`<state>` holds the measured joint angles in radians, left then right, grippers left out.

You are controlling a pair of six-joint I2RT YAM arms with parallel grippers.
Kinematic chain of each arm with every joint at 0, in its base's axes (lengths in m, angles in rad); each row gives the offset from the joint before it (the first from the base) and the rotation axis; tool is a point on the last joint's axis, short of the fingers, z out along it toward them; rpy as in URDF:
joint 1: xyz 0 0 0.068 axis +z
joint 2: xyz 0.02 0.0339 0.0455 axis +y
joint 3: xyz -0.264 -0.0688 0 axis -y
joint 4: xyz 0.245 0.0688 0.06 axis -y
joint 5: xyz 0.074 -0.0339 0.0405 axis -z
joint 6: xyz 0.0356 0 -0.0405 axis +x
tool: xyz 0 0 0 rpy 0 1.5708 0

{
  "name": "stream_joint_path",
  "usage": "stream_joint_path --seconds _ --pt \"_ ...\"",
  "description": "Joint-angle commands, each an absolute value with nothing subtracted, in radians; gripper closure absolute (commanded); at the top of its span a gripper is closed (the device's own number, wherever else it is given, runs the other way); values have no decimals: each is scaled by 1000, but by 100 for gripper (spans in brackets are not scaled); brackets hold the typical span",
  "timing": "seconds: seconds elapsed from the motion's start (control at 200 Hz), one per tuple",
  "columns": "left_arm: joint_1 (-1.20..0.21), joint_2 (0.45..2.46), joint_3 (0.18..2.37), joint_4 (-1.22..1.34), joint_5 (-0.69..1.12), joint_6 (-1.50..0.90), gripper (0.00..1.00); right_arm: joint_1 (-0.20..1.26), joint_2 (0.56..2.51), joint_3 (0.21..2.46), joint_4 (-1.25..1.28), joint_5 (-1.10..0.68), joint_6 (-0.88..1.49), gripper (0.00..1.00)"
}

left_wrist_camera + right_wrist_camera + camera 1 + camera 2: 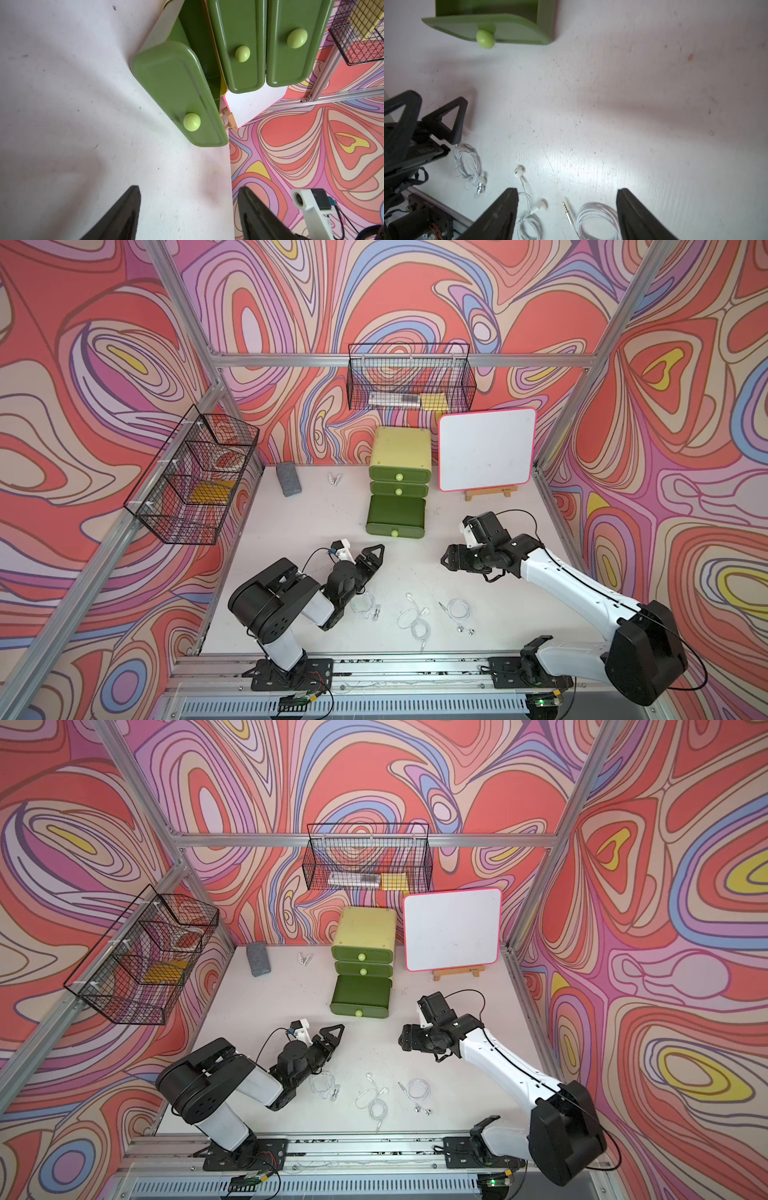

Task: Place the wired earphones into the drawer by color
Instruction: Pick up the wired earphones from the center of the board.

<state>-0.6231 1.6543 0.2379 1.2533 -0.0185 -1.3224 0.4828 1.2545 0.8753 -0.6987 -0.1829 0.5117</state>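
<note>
Bottom drawer (395,514) pulled out, knob (394,534) facing near table (415,566) edge

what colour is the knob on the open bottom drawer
Light green round knob, dark green drawer front; best in left wrist view.

A white table (316,531) stands inside an aluminium frame (291,360), with walls in swirling red, pink and purple. At the back of the table a white board (486,450) with a pink edge leans on a small wooden easel (490,492). A grey block (288,478) lies near the back left corner, with a small white clip (335,478) beside it. A black wire basket (374,381) on the back wall holds a yellow pad (434,402) and a silvery item (386,398). A second wire basket (166,506) hangs on the left wall, with something yellow (208,492) in its middle compartment.
</note>
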Motion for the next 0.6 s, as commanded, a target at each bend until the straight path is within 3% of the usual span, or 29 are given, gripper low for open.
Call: stream_joint_path --seconds 0.0,0.34,0.596 --pt "-624 1569 273 1079 10 -1240 25 524 1202 846 -772 -212 570 26" --pt "-624 1234 448 390 -12 -988 11 730 1289 804 -790 -120 595 29" --pt "-624 1081 539 102 -62 -863 5 798 1313 748 -792 -98 631 42"
